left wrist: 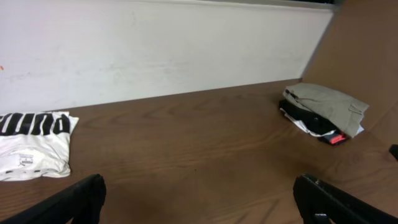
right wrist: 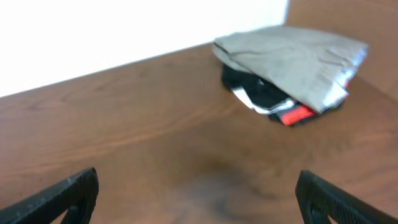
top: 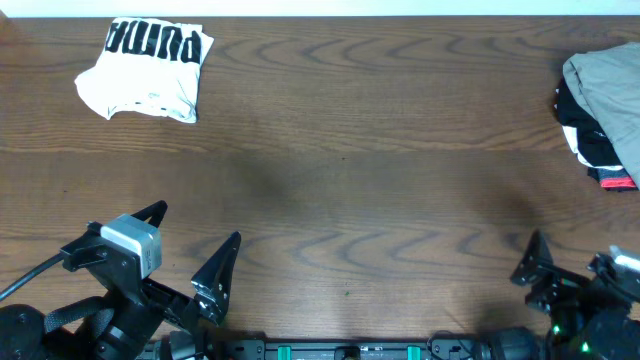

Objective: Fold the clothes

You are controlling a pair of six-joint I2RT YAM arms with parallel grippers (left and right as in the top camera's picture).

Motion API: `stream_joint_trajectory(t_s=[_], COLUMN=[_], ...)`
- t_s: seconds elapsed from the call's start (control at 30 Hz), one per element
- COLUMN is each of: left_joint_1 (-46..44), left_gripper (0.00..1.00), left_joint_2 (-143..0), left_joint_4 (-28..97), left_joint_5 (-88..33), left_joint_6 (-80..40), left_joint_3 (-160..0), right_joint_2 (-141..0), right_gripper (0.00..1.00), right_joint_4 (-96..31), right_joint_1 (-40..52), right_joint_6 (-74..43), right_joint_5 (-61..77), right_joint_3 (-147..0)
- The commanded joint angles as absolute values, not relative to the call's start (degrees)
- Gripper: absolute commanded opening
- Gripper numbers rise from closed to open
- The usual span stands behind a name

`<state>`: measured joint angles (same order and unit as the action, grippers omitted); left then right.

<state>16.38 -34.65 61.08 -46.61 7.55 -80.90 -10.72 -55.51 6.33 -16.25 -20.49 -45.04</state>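
The T-shirt (top: 150, 70) lies in the far left corner of the bench (top: 380, 180), far of my left end effector (top: 200, 221) and a little to its left, well apart from it. My left arm is much the nearer. My left and right end effector (right wrist: 196, 186) both stand wide open and hold nothing. The shirt is a compact bundle, its long axis running left to right, with the lettering along its far edge
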Motion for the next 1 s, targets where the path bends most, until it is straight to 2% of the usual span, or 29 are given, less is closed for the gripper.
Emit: stream_joint_trajectory(t_s=[0.0, 0.3, 0.43, 0.97], left_joint_1=[16.5, 16.5, 16.5, 16.5], left_gripper=[0.98, 0.98, 0.98, 0.98], left_joint_2=[-34.8, -34.8, -34.8, -34.8], left_joint_4=[60.9, 60.9, 60.9, 60.9], left_joint_5=[-47.8, -47.8, -47.8, -47.8], left_joint_6=[7.9, 7.9, 7.9, 7.9], left_joint_3=[-80.6, -80.6, -80.6, -80.6], right_joint_2=[-10.1, -3.2, -0.3, -0.3], right_gripper=[0.99, 0.99, 0.99, 0.99], right_joint_4=[-51.7, -28.4, -23.4, 2.9], right_joint_1=[-0.4, -4.0, -4.0, -4.0], right_joint_6=[-6.9, -6.8, -7.5, -13.5], right_joint_5=[-6.5, 5.7, 9.0, 9.5], right_joint_3=[-41.2, -25.1, -19.1, -3.5])
